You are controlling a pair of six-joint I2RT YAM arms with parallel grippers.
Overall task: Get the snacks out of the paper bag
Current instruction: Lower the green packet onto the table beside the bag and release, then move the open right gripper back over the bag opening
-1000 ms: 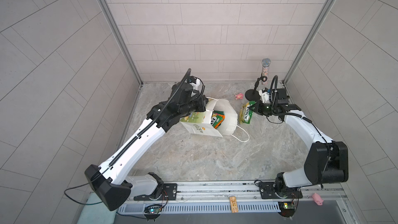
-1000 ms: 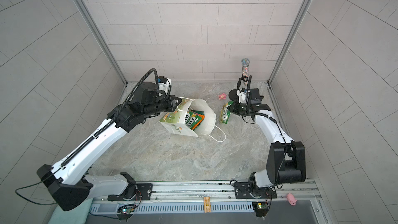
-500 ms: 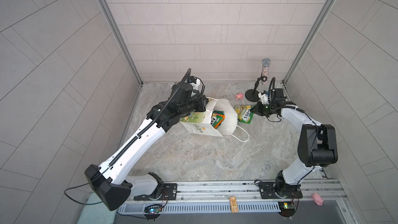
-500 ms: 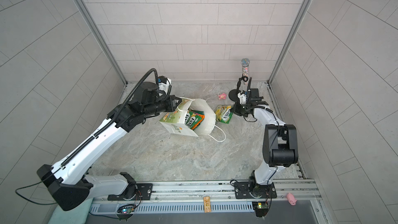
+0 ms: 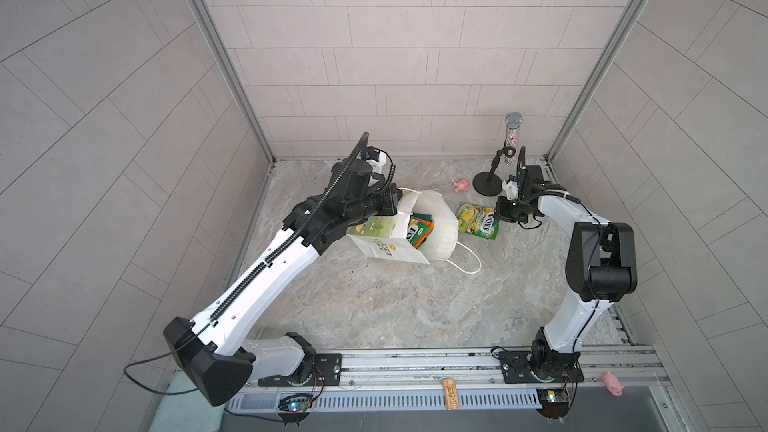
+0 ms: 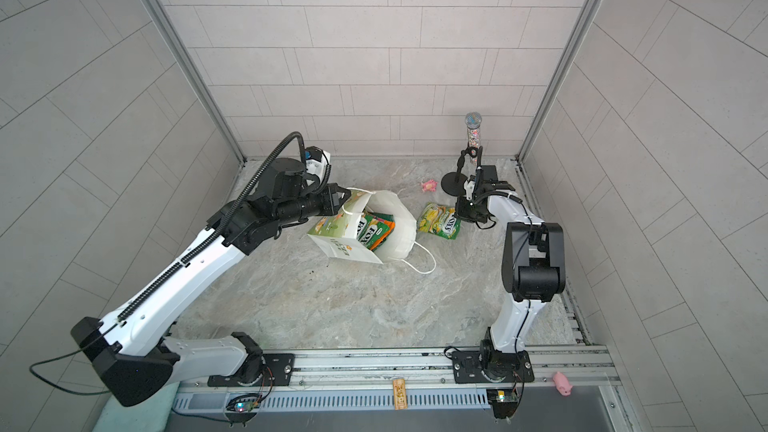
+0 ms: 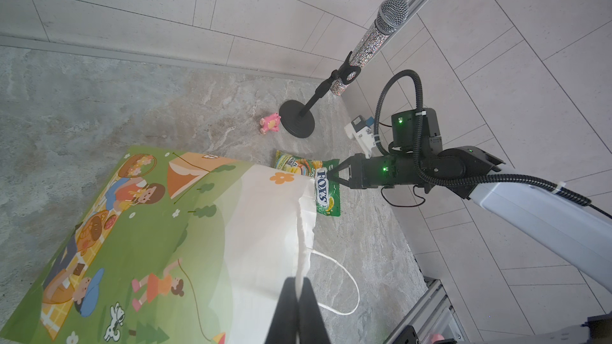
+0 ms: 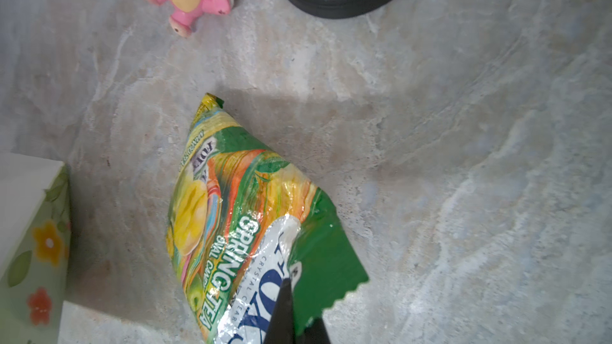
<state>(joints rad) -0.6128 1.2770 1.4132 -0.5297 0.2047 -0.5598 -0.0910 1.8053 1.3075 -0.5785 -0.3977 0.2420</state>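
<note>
Evidently we anchored the paper bag (image 5: 382,248), left gripper (image 7: 298,284) pinching its rim; right gripper (image 7: 329,172) clamped a FOX'S packet (image 5: 478,222) outside.

Snacks (image 5: 420,231) in paper bag (image 5: 384,248), frame centre: lying mostly hidden behind its wall. FOX'S packet (image 8: 231,210): running past frame edge.

"FOX'S", "SPRING TEA", "CRYSTAL CLEAR" on the green-yellow packet (image 8: 245,213) beside the paper bag (image 8: 39,226)

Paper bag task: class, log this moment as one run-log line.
left end effector: shut on paper bag rim | right end effector: shut on FOX'S packet, outside bag | inside bag: more packets visible
</note>
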